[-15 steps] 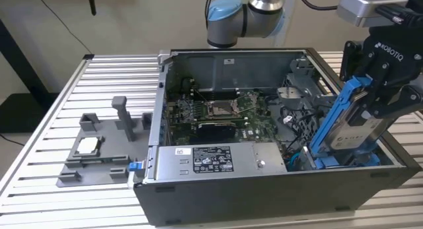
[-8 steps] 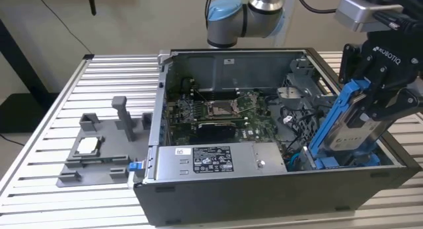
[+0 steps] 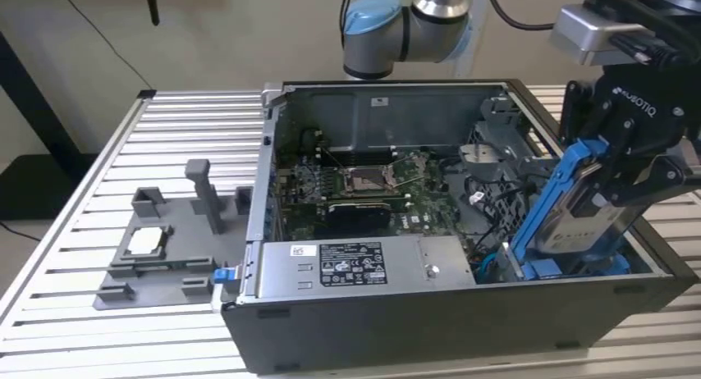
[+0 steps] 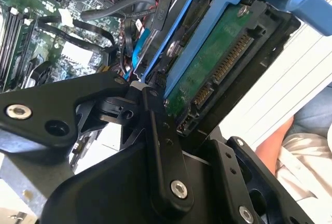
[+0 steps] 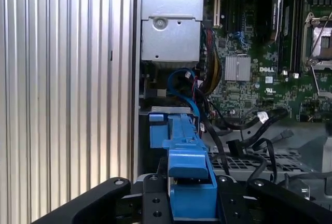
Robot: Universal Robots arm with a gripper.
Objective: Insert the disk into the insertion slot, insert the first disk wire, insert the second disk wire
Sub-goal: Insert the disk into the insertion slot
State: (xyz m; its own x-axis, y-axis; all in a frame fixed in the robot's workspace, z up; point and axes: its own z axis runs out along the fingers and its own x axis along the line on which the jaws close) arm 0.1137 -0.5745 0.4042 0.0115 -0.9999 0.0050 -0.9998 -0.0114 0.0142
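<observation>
My gripper [image 3: 609,200] is shut on the disk [image 3: 572,225], a silver drive in a bright blue carrier. The disk stands tilted over the case's front corner at the exterior view's right. Its lower end reaches down into the insertion slot [image 3: 533,270], a grey bay with blue tabs. In the second wrist view the disk [image 4: 218,63] shows its green board and connectors between my black fingers [image 4: 162,146]. The first wrist view looks along the carrier's blue edge [image 5: 189,164] toward the slot's blue tab [image 5: 157,129]. Loose black wires [image 5: 234,145] with plug ends lie beside the slot.
The open computer case [image 3: 438,321] sits on a slatted metal table [image 3: 98,166]. A grey power supply box [image 3: 350,264] lines the case front, with the motherboard [image 3: 362,182] behind it. A grey fixture [image 3: 164,252] lies at the exterior view's left. A person's arm [image 4: 280,141] shows beyond the case.
</observation>
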